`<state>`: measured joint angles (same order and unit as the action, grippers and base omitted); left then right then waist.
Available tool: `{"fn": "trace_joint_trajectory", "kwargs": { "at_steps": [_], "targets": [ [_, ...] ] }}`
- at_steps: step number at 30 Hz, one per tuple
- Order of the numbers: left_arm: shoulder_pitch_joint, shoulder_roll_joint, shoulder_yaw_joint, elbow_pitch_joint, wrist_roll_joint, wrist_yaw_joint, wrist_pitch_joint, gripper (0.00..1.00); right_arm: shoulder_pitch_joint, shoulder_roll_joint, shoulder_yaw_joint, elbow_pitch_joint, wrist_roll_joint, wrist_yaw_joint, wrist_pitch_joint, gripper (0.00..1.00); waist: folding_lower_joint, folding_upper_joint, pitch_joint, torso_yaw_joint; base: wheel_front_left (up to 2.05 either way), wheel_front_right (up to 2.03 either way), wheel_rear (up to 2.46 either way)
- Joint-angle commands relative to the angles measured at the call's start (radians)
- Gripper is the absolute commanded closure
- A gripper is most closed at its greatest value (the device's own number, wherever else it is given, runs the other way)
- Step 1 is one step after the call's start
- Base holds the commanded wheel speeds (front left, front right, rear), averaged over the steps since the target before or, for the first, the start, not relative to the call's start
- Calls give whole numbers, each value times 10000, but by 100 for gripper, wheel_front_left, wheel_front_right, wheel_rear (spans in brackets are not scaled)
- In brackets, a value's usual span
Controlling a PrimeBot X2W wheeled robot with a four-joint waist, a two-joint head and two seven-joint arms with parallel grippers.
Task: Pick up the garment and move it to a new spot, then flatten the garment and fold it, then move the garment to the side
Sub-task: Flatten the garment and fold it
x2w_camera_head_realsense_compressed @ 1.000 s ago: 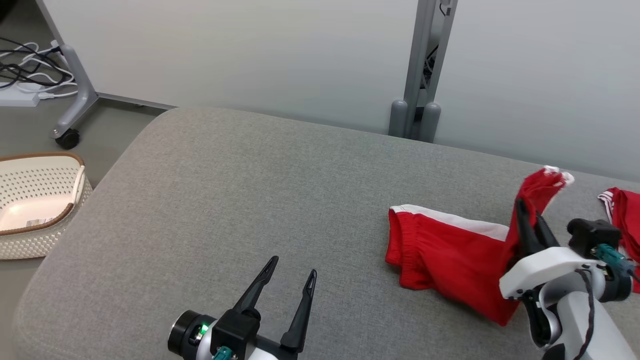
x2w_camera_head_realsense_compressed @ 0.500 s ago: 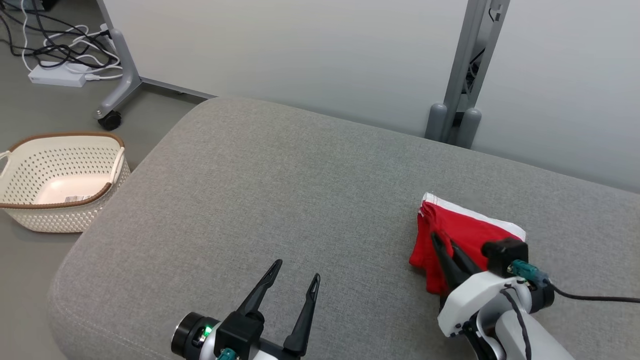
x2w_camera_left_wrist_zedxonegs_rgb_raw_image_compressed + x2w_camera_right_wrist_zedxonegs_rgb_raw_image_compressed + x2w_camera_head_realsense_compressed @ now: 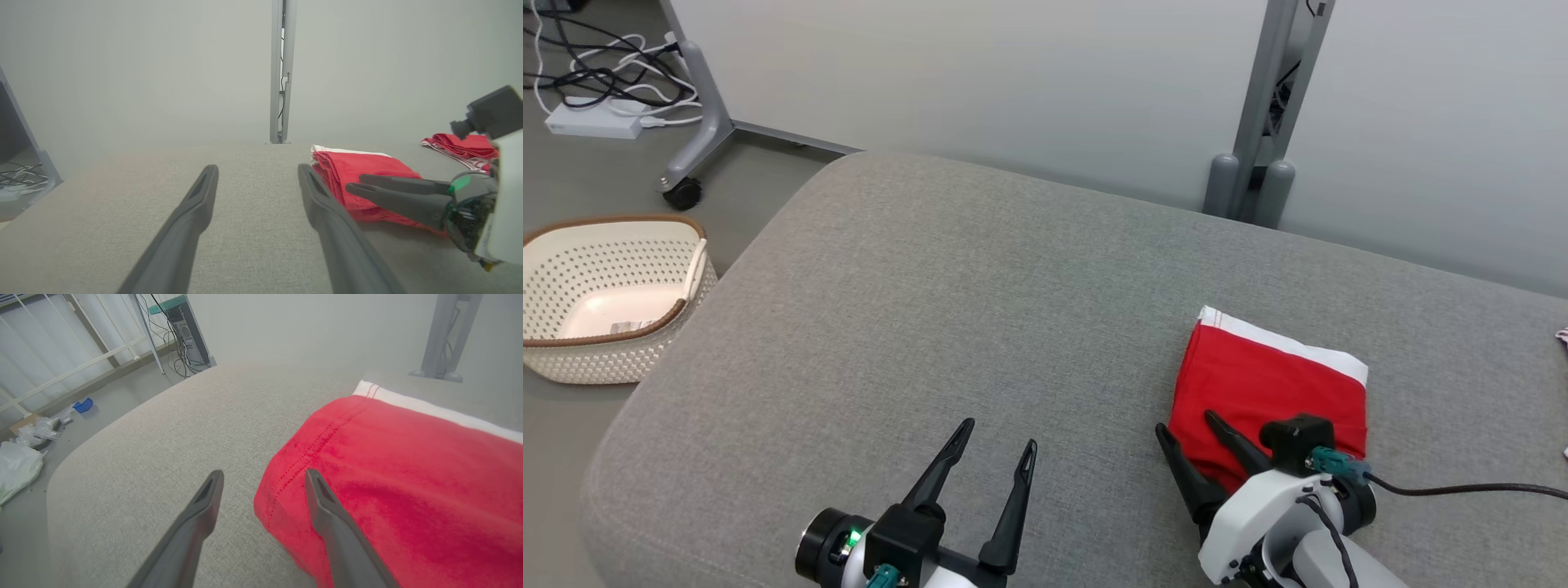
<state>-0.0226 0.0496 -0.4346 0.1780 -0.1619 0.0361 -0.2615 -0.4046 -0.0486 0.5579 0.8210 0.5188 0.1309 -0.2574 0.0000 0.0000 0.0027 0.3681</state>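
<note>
Found folded red garment [image 3: 1270, 384] lying flat toward right end of cushion [image 3: 931, 286], white band [image 3: 1282, 341] facing back edge. Logged right gripper [image 3: 1185, 423] open and empty, poised at garment's front-left corner, one finger [image 3: 329, 514] above cloth. Logged left gripper [image 3: 999, 434] open, well apart leftward. Judged right arm far nearer for sideways move.

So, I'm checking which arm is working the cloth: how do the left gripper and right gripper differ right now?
The left gripper is over bare grey cushion, apart from the folded red garment; the right gripper is at that garment's near corner. Both left fingers show against cushion; one right finger overlaps red cloth, the other cushion. Shared: both are open and hold nothing.
</note>
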Motion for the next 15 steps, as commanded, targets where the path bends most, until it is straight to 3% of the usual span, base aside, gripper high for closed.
{"fn": "trace_joint_trajectory", "kwargs": {
  "at_steps": [1, 6, 15],
  "targets": [
    [7, 31, 75, -23, -60, 72, -37, 0, -114, -67, 50, -237, 72, -7, -81, 0, 0, 0, 0, -302, 0, 0, 0],
    [110, 32, 306, -146, -107, 198, -37, 0, 237, -60, -1467, -1703, -998, -5, -90, 0, 0, 0, -80, -1212, 0, 0, 0],
    [226, 30, 905, -302, -622, 457, -37, 0, 1812, -52, -3263, -4404, -2559, -5, -92, 0, 0, 0, -304, -2610, 0, 0, 0]
  ]
}}
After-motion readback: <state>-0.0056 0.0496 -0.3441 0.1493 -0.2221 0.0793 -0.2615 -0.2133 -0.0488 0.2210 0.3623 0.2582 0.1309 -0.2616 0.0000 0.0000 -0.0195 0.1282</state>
